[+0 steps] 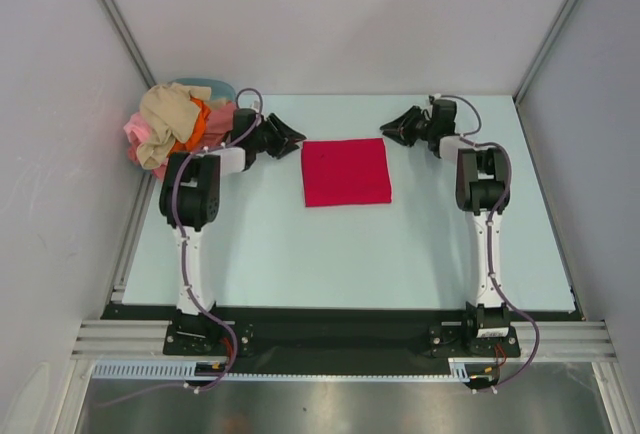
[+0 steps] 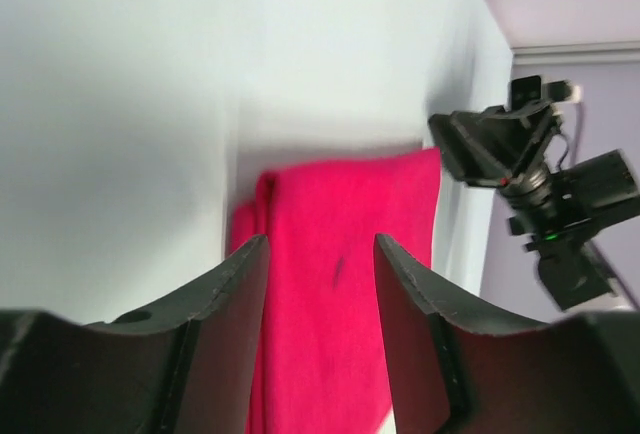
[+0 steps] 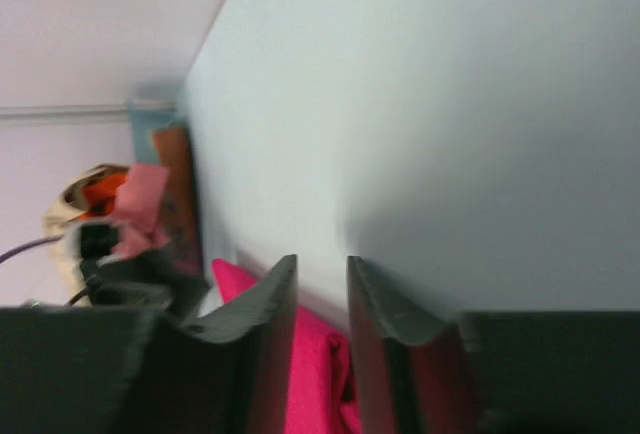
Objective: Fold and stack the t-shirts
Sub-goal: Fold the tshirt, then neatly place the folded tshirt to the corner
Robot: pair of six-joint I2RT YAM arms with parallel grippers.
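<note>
A crimson-red t-shirt (image 1: 346,172) lies folded into a flat square at the table's far middle; it also shows in the left wrist view (image 2: 345,284) and the right wrist view (image 3: 320,374). A heap of beige, pale pink and orange t-shirts (image 1: 168,126) sits at the far left, also seen in the right wrist view (image 3: 125,199). My left gripper (image 1: 293,137) is open and empty just left of the red shirt, apart from it. My right gripper (image 1: 392,126) is open with a narrow gap, empty, just off the shirt's far right corner.
A light-blue tub (image 1: 205,87) holds the heap at the far left corner. White walls close in the table (image 1: 330,254) on three sides. A metal rail runs along the near edge by the arm bases.
</note>
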